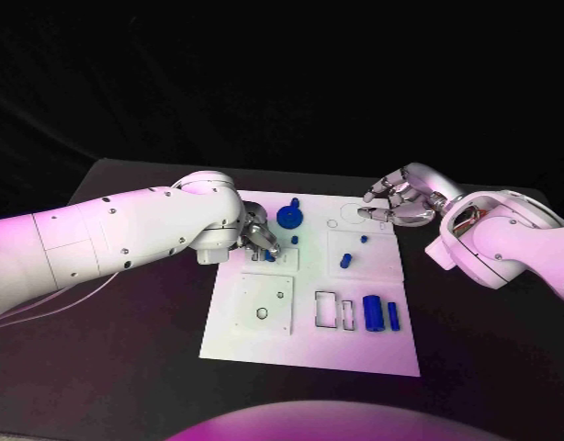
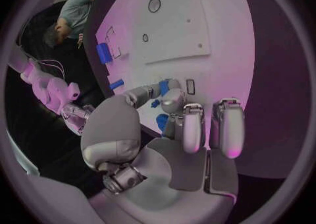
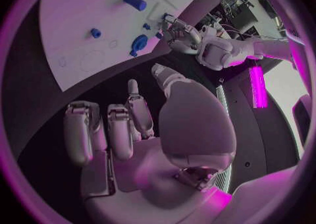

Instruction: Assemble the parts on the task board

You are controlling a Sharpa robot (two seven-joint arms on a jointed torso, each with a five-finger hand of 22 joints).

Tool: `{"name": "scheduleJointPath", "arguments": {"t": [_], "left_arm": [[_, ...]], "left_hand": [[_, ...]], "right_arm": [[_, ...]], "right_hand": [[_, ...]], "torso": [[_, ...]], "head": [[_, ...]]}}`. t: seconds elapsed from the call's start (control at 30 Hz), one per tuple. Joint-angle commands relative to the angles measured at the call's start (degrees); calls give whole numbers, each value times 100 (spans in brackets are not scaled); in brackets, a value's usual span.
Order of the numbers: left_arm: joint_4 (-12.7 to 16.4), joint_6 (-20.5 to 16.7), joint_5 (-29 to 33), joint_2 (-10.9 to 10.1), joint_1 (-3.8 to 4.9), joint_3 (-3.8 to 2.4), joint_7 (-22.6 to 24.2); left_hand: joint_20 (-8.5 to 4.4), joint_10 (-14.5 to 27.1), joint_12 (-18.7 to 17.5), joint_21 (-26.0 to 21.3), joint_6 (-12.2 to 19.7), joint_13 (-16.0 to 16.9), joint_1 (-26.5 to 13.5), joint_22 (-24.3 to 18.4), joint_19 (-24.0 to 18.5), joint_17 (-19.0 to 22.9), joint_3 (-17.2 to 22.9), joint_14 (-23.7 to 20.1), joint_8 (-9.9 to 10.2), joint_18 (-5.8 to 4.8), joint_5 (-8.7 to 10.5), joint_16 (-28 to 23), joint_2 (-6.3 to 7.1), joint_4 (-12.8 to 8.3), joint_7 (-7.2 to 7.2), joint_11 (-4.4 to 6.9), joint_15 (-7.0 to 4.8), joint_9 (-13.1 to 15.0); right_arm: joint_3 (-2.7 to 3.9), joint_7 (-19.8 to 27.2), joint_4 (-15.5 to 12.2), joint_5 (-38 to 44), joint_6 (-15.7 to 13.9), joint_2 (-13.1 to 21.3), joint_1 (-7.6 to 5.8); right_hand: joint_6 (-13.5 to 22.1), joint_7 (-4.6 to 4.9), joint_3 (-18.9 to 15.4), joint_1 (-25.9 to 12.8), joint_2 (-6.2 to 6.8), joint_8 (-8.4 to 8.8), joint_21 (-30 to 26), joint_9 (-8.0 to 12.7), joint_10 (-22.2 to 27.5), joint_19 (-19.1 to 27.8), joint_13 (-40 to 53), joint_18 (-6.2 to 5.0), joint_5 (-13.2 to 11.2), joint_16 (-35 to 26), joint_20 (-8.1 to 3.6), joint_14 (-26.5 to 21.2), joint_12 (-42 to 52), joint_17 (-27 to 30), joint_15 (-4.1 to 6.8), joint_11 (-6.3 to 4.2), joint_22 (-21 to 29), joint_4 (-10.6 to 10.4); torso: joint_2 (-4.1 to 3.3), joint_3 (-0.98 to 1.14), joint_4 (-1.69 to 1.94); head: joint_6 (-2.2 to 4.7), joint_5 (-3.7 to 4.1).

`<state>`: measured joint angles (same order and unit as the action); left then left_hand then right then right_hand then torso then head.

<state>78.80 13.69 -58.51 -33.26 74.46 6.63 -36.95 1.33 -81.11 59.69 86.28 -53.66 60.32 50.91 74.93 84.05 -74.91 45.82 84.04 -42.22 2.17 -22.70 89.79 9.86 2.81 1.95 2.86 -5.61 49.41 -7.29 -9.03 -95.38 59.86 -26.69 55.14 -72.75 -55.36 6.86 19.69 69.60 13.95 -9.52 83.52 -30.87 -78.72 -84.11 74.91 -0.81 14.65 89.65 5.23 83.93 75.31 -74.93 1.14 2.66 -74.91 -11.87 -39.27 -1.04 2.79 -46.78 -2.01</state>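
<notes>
Now the left hand (image 1: 258, 241) is reaching down over the upper left part of the task board (image 1: 311, 344), the white plate lying in the middle of the black desk (image 1: 123, 367). Its fingers (image 2: 173, 97) are closing together around a small blue part (image 2: 166, 86), and in the left wrist view the fingertips are close by that piece above the board's surface; whether the piece is lifted or sitting in the board, I cannot tell. Just beside this hand, a round blue part (image 1: 290, 217) with an upright stub is standing on the board.

Over at the far right corner of the board, the right hand (image 1: 395, 202) is hovering with its fingers (image 3: 118, 129) curling loosely inward and apart from the thumb, gripping nothing. It is hanging above the board's edge near two faint round outlines.

Elsewhere on the board, a short blue cylinder (image 1: 345, 260) is standing near the middle, and a tiny blue peg (image 1: 363, 242) is sitting a little beyond it. Toward the near right side, a wide blue block (image 1: 374, 312) and a slim blue bar (image 1: 392, 316) are lying side by side, just beside two empty rectangular slots (image 1: 326, 310). A raised white panel (image 1: 267, 303) with an oval hole is occupying the board's near left part
</notes>
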Motion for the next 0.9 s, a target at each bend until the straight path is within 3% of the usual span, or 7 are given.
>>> {"name": "scheduleJointPath", "arguments": {"t": [0.03, 0.33, 0.43, 0.9], "left_arm": [[-19, 269, 44, -7, -42, 39, -171], [-38, 267, 63, 6, -42, 39, -173], [-55, 276, 70, 21, -43, 39, -174], [-125, 297, 103, 60, -43, 39, -182]], "left_hand": [[-35, -49, 26, 45, -201, 15, -53, 1212, 292, -1509, -25, 596, -27, -110, 41, 21, -26, 56, -151, 6, -34, -9], [-50, -61, 55, 65, -225, 29, -174, 1235, 313, -1509, -78, 596, -36, -117, 171, 21, -38, 152, -155, 8, -46, -61], [-55, -65, 70, 77, -237, 34, -226, 1249, 326, -1509, -104, 596, -45, -121, 327, 21, -49, 194, -160, 13, -50, -94], [-58, -81, 103, 98, -268, 54, -332, 1271, 347, -1509, -133, 596, -55, -128, 402, 21, -106, 304, -160, 15, -50, -141]], "right_arm": [[0, 23, -4, 19, 63, -1, 5], [0, 24, -8, 20, 60, 3, 5], [0, 23, -11, 20, 61, 5, 5], [0, 23, -16, 21, 69, 11, 6]], "right_hand": [[38, -3, 6, -39, -19, -18, -9, -9, 6, -208, 88, -85, 18, -28, -35, 572, -29, -1382, 28, -31, -1203, -39], [41, -3, -2, -45, -16, -19, -15, -15, 6, -205, 87, -86, 13, -30, -35, 571, -29, -1377, 28, -31, -1200, -49], [41, -3, -2, -45, -16, -19, -15, -15, 6, -205, 87, -86, 13, -30, -35, 571, -29, -1377, 28, -31, -1200, -49], [43, -4, -11, -51, -15, -21, -25, -22, 9, -200, 83, -89, 8, -33, -36, 569, -33, -1371, 29, -31, -1196, -62]], "torso": [[1, 0, 1], [1, 0, -2], [0, 1, -1], [5, 4, -2]], "head": [[-5, 1], [-5, 8], [-2, 13], [-8, 28]]}}
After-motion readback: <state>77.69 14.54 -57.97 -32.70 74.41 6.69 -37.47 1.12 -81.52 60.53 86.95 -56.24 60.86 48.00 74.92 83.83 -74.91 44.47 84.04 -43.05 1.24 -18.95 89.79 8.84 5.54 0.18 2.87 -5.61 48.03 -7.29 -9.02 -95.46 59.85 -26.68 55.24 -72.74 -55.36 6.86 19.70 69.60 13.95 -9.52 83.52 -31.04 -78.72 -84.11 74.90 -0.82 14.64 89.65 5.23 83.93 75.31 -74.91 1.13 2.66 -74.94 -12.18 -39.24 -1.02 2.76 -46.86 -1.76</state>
